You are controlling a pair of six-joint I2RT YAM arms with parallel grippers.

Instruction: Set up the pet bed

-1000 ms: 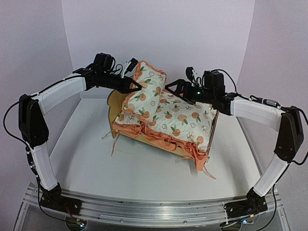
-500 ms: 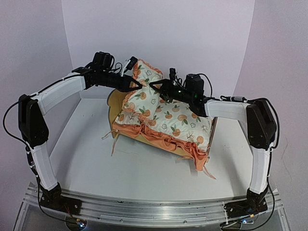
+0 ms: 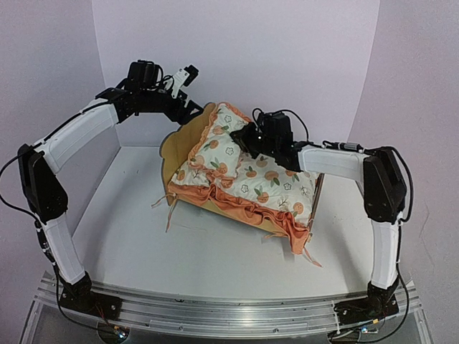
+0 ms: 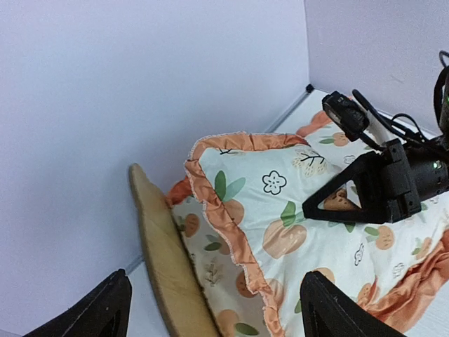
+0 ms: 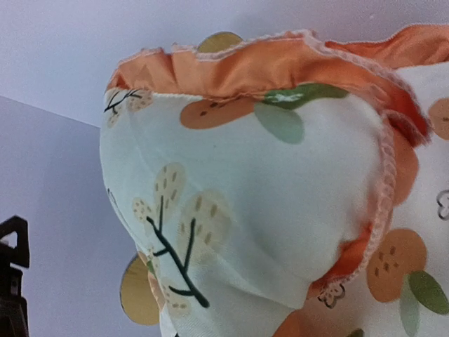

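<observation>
On the white table (image 3: 129, 236), near its far edge, the pet bed (image 3: 171, 147) carries cushion (image 3: 276, 183) and pillow (image 3: 215, 147), seemingly nearly done; left gripper (image 3: 191, 109) open and empty, right gripper (image 3: 244, 135) closed against the pillow.

Top view looks down from behind; both wrist cameras (right seemingly nearest) share the pillow (image 3: 215, 147).

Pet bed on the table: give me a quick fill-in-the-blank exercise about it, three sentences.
1. The pillow stands next to the wooden ____.
2. The ruffle around the cushion is coloured ____.
3. On the left arm the jaws stand ____.
Missing words: headboard; orange; open.
</observation>
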